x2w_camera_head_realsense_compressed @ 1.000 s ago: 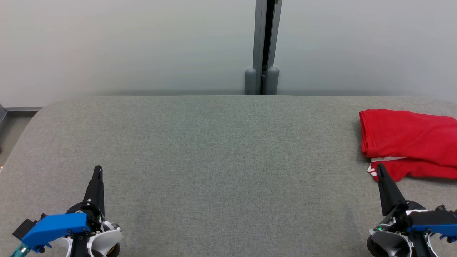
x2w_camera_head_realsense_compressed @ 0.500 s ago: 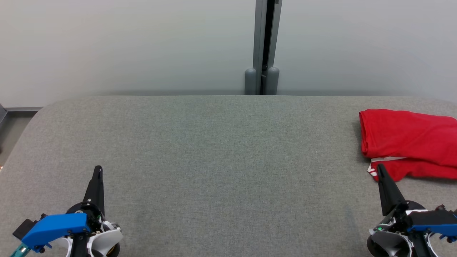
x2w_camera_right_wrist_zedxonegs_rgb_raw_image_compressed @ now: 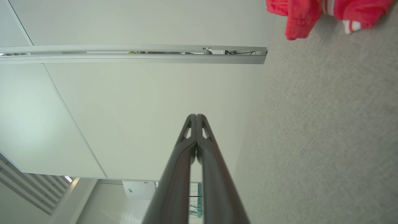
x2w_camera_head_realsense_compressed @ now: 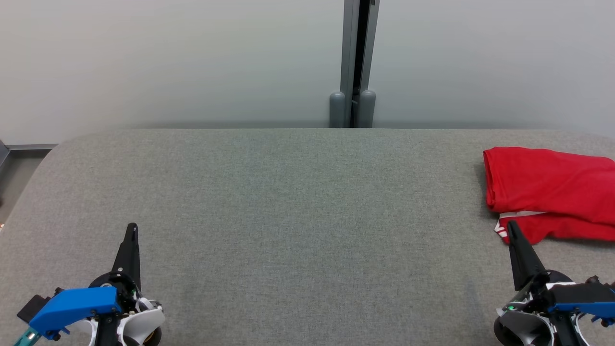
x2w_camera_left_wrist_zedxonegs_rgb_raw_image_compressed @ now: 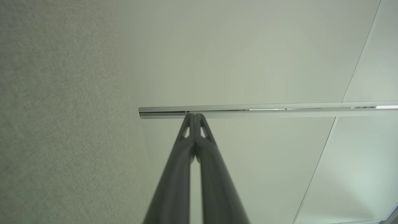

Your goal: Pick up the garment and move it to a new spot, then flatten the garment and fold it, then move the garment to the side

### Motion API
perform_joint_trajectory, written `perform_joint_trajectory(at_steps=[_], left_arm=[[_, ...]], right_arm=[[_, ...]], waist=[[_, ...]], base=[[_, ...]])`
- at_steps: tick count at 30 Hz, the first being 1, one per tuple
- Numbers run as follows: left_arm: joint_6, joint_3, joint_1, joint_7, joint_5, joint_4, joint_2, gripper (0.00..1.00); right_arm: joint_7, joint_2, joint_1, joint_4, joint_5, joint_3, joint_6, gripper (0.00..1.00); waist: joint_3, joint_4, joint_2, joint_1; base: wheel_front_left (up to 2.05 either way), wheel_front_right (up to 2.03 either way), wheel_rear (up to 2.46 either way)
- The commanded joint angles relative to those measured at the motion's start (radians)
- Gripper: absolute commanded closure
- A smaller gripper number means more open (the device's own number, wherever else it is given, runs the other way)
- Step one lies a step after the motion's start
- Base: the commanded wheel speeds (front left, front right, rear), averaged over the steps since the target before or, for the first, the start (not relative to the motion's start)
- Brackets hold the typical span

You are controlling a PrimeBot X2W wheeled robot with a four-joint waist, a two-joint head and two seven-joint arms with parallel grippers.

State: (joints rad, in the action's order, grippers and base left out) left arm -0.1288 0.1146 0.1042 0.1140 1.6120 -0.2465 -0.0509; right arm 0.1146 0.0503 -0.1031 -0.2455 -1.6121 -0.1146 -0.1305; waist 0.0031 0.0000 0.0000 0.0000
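Red fabric, the garment (x2w_camera_head_realsense_compressed: 547, 192), lay in a folded, slightly rumpled heap at the far right of the grey cloth-covered table (x2w_camera_head_realsense_compressed: 307, 202), and it ran off the right edge of the head view. A strip of white trim with red marks showed at its near left corner. In the right wrist view the same garment (x2w_camera_right_wrist_zedxonegs_rgb_raw_image_compressed: 298, 15) sat at the top edge on the grey cloth, with striped white-and-red trim among its folds.

The right gripper (x2w_camera_head_realsense_compressed: 510, 223) stood at the near right of the table. Its two dark fingers (x2w_camera_right_wrist_zedxonegs_rgb_raw_image_compressed: 174, 186) were pressed together into a single point, with nothing caught between them. In the head view its tip overlapped the garment's near left corner, but whether it touched the fabric could not be told. The right wrist view placed the garment off to one side of the closed tips, apart from them.

The left gripper (x2w_camera_head_realsense_compressed: 131, 227) stood at the near left, well apart from the garment. The left wrist view showed its fingers (x2w_camera_left_wrist_zedxonegs_rgb_raw_image_compressed: 174, 186) likewise meeting at the tips, closed tight on nothing, with the grey cloth running along one side.

Beyond the table's far edge rose a pale wall (x2w_camera_head_realsense_compressed: 144, 57). It was split by a grey upright post (x2w_camera_head_realsense_compressed: 358, 62) with two rounded grey caps at its foot.
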Motion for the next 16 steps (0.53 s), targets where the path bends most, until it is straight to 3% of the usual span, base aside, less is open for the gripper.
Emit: perform_joint_trajectory(at_steps=[1,16], left_arm=[[-0.005,0.001,0.009,0.003,0.002,0.004,0.002,1.00],[-0.005,0.001,0.009,0.003,0.002,0.005,0.002,1.00]], right_arm=[[0.004,0.000,-0.009,0.003,0.000,-0.003,0.000,1.00],[0.004,0.000,-0.010,0.003,0.000,-0.003,0.000,1.00]], waist=[[0.000,0.000,0.0000,0.0000],[0.000,0.000,0.0000,0.0000]], base=[[0.00,0.00,0.00],[0.00,0.00,0.00]])
